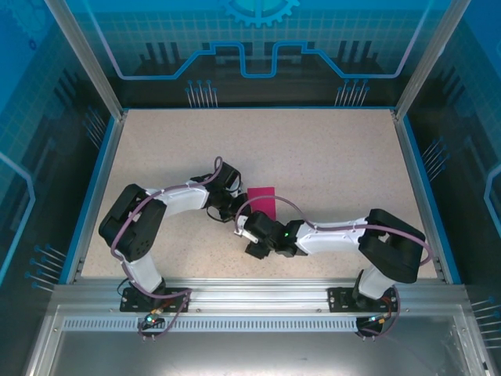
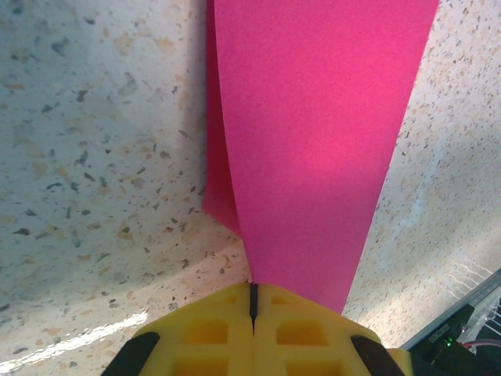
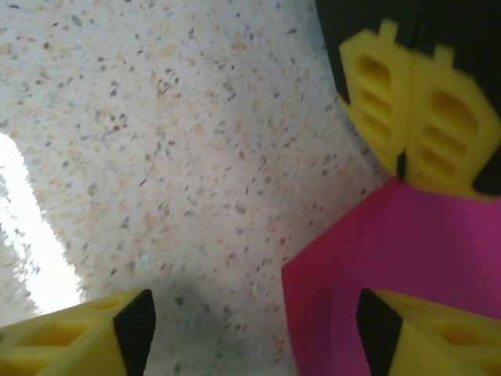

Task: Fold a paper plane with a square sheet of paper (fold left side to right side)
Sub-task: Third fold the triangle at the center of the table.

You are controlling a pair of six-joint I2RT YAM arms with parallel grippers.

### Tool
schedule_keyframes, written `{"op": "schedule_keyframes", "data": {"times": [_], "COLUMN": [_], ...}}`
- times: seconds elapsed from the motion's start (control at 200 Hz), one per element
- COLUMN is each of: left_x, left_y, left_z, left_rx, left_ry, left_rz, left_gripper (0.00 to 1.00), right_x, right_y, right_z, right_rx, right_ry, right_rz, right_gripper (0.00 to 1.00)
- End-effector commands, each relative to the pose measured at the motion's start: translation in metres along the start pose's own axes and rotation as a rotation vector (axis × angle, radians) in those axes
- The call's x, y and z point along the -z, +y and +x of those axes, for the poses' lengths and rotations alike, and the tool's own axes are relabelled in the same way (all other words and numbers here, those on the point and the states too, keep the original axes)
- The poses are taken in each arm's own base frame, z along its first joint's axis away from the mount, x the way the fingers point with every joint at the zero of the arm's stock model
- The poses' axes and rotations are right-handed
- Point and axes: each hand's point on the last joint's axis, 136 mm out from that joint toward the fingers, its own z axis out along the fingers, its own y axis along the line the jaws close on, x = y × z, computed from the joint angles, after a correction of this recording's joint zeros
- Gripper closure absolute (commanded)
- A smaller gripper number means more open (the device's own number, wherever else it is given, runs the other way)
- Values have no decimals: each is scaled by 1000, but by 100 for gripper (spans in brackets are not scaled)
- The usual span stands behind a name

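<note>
Bright, white glare patches, right wrist blurred

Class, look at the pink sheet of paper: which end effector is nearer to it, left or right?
Left. The left end effector is shut on an edge of the pink sheet; the right end effector is open, one finger above its corner.

1. The thin magenta-pink sheet of paper is plain and unprinted; its under-layer at the left edge reads a darker, shadowed pink.
2. The flat stone-look tabletop is pale beige, speckled with fine grey, black and orange flecks.
3. The left gripper has bright yellow plastic fingers with black patches; the right gripper shows the same yellow and black.
4. The jointed robot arms are white shells on black joints, with mauve cables.
5. The translucent enclosure walls are blue, patterned with a pale grid and circuit-like lines.
</note>
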Motion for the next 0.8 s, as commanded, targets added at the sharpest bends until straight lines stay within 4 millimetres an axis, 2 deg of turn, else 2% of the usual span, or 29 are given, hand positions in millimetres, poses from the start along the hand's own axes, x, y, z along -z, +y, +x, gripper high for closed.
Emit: {"op": "schedule_keyframes", "data": {"times": [0.0, 0.11, 0.24, 0.35, 0.395, 0.525, 0.595, 0.635, 0.71, 0.795], "left_x": [4, 4, 4, 5, 7, 18, 27, 34, 47, 58], "left_y": [-8, -6, -6, -7, -7, -8, -7, -5, 1, 3], "left_z": [0, 1, 1, 1, 1, -1, -2, -3, -7, -12], "left_rx": [4, 5, 2, -10, -15, -36, -50, -56, -60, -65], "left_ry": [3, 8, 7, 8, 6, -13, -22, -29, -42, -54], "left_rz": [1, -4, -3, -6, -10, -3, 2, 0, -9, 0], "left_gripper": [98, 98, 98, 96, 93, 77, 60, 54, 47, 44], "right_x": [-4, -7, -4, -3, -3, -2, -3, -4, -5, -5], "right_y": [-10, -16, -24, -25, -23, -20, -19, -17, -17, -17], "right_z": [-23, -26, -26, -23, -21, -14, -9, -7, -5, -4], "right_rx": [27, 20, -6, -15, -10, -13, -22, -25, -34, -43], "right_ry": [-54, -58, -68, -63, -55, -38, -25, -17, -10, -7], "right_rz": [55, 70, 70, 46, 37, 10, -7, -16, -25, -32], "right_gripper": [33, 45, 65, 90, 100, 100, 100, 100, 100, 100]}}
